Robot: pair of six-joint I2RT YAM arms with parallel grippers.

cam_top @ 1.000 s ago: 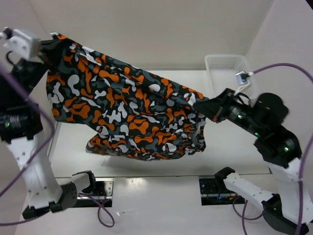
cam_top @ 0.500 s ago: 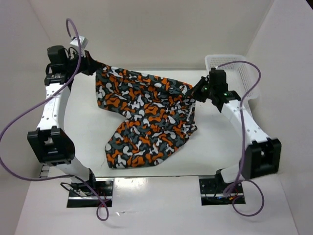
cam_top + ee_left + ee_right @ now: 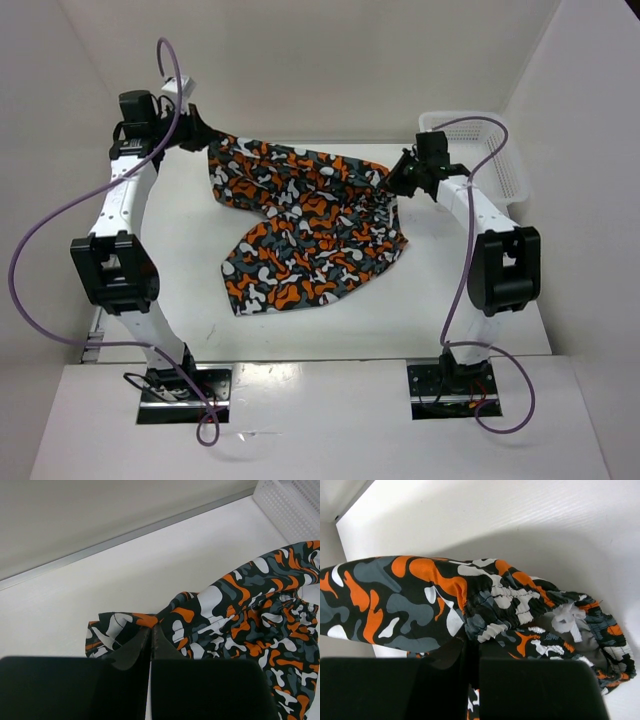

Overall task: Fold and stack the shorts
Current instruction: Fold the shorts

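White worktop (image 3: pixel 180 260), walled at the rear and sides. Shorts (image 3: pixel 300 235) lie mid-worktop, their far edge stretched between both arms. Left fingers (image 3: pixel 205 135) are clamped on the far-left corner; right fingers (image 3: pixel 390 182) are clamped on the elastic waistband. Mesh basket (image 3: pixel 495 160) stands far right

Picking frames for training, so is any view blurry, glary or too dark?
Top external: sharp, evenly lit, shorts clear, mild glare on the near ledge. Left wrist: fabric sharp, left gripper nearly black. Right wrist: right gripper equally dark, soft shadow on the table beside the shorts.
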